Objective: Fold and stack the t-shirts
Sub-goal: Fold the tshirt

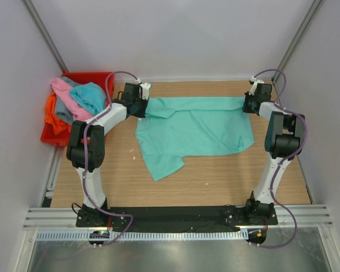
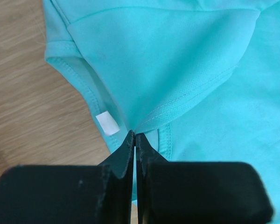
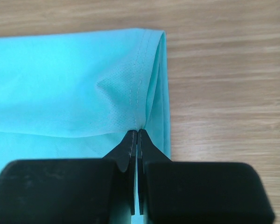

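At ten o'clock of the workspace, a red plastic bin is holding the pink t-shirt, turquoise t-shirt, orange t-shirt and grey t-shirt. Toward twelve o'clock on the wooden table, the mint green t-shirt is lying spread. The left gripper is clamping it beside a plain white label, the right gripper a stitched hem.

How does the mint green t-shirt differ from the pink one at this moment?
The mint green t-shirt lies spread on the table; the pink t-shirt is bunched in a heap over the red bin. The left gripper and right gripper are each shut on the mint green one's far edge; no gripper touches the pink one. Both are plain cloth, neither yet neatly folded.
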